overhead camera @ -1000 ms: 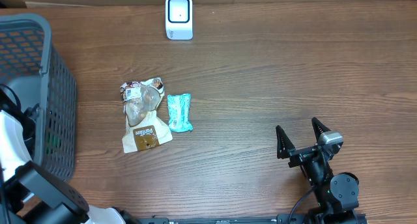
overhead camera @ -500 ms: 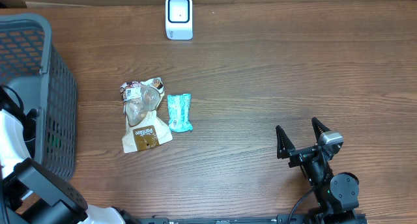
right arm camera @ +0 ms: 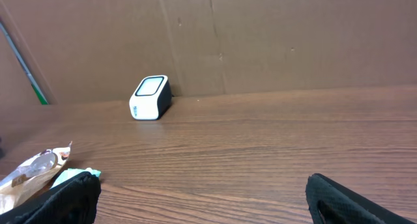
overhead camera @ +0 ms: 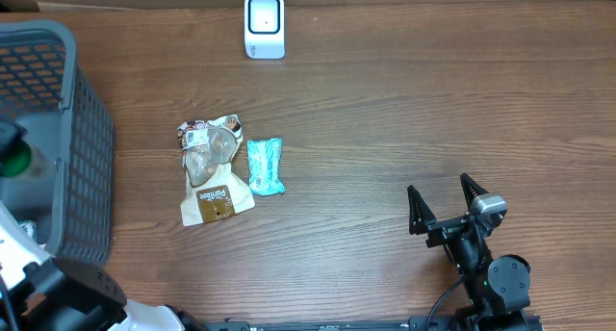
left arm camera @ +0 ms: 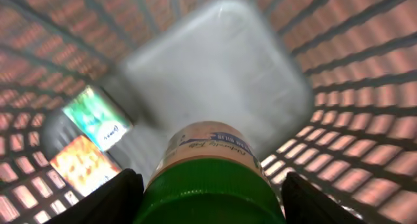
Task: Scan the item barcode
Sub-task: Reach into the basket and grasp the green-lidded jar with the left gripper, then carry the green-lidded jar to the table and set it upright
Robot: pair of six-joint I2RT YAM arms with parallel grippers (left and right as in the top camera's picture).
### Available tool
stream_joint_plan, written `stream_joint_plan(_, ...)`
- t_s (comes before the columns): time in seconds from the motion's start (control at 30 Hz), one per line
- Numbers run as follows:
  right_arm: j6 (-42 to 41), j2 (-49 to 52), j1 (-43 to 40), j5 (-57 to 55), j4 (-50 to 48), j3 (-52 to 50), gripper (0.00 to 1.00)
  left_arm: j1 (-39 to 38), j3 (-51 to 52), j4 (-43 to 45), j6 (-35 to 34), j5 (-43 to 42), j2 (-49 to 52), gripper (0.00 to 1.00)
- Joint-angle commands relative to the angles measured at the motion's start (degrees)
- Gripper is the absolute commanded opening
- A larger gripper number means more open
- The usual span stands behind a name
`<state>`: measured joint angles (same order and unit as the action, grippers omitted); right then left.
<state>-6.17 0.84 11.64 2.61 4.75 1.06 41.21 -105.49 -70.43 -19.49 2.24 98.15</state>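
Table [overhead camera: 385,110]: basket [overhead camera: 91,158] at L edge. R gripper [overhead camera: 439,189] nr front edge, jaws spread. L gripper [left arm camera: 212,198] inside basket, pinching green-cap bottle [left arm camera: 210,149]. Snack bag [overhead camera: 212,172] + teal pouch [overhead camera: 265,165] mid-table, touching. Scanner [overhead camera: 264,25] at back edge.

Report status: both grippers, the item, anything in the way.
Left gripper shut on green-capped bottle, inside basket. Right gripper open over table. Scanner at far edge; brown packet and teal packet lie between.
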Motion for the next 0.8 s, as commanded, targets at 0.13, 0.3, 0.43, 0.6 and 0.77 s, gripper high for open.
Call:
stream_joint_plan(0.13, 0.3, -0.7, -0.1, 0.1, -0.2, -0.6, 1.00, -0.8, -14.5, -4.0, -0.3, -8.1, -4.0, 0.52)
stream_joint_plan(0.3, 0.3, -0.7, -0.1, 0.1, -0.2, -0.6, 1.00, -5.1, -17.8, -3.9, -1.3, -12.6, -9.3, 0.53)
stream_joint_plan(0.43, 0.3, -0.7, -0.1, 0.1, -0.2, -0.6, 1.00, -13.2, -18.0, -3.7, -2.4, -12.5, -14.0, 0.53)
stream_joint_plan(0.6, 0.3, -0.7, -0.1, 0.1, -0.2, -0.6, 1.00, -28.0, -17.9, -6.2, -2.6, -12.0, -15.9, 0.53)
stream_joint_plan(0.77, 0.3, -0.7, -0.1, 0.1, -0.2, -0.6, 1.00, -43.8, -15.4, -7.8, -5.5, -8.3, -13.5, 0.53)
